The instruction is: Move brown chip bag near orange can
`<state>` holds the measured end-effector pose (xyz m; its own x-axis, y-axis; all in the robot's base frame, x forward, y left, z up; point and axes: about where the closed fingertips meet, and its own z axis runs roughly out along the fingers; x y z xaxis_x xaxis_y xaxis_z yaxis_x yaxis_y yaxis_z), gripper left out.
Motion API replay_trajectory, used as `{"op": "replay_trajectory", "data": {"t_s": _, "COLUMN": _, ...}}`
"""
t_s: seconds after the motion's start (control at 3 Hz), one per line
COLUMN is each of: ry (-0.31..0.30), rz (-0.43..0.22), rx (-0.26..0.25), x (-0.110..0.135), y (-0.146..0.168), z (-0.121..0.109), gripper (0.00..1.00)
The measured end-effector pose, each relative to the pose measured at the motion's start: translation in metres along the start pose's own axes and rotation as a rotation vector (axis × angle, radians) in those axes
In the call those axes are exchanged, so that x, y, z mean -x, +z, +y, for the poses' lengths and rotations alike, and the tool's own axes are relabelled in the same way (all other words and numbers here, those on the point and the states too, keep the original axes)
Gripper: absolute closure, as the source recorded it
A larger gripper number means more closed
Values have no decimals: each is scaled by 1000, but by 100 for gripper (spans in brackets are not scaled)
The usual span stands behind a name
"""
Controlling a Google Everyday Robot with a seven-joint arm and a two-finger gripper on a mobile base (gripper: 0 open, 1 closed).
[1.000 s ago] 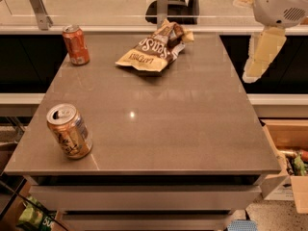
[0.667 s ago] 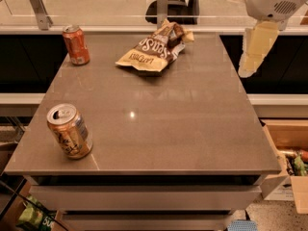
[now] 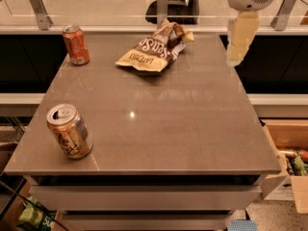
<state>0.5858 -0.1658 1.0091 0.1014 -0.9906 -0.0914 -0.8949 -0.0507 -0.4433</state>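
The brown chip bag (image 3: 153,49) lies flat at the far middle of the grey table (image 3: 192,124), its cream-yellow end toward the front left. The orange can (image 3: 69,131), pale golden-orange with a silver top, stands near the table's front left corner. My gripper (image 3: 239,43) hangs from the white arm at the upper right, above the table's far right edge, to the right of the bag and apart from it. It holds nothing that I can see.
A deeper red-orange can (image 3: 76,44) stands at the far left corner. A glass rail with metal posts (image 3: 38,6) runs behind the table. A cardboard box (image 3: 288,153) with items sits on the floor at the right.
My gripper has moved left and a little farther back, from past the table's right edge to over its far right edge. The bag and both cans have not moved.
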Motion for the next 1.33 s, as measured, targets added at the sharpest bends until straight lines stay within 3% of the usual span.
{"op": "replay_trajectory", "data": {"t_s": 0.33, "ry": -74, "rz": -27, "rx": -29, "x": 12, "y": 14, "z": -9, "gripper": 0}}
{"op": "replay_trajectory", "data": {"t_s": 1.0, "ry": -292, "rz": -133, "rx": -114, "x": 42, "y": 42, "z": -47, "gripper": 0}}
{"op": "replay_trajectory", "data": {"t_s": 1.33, "ry": -368, "rz": -159, "rx": -119, "x": 51, "y": 56, "z": -62, "gripper": 0}}
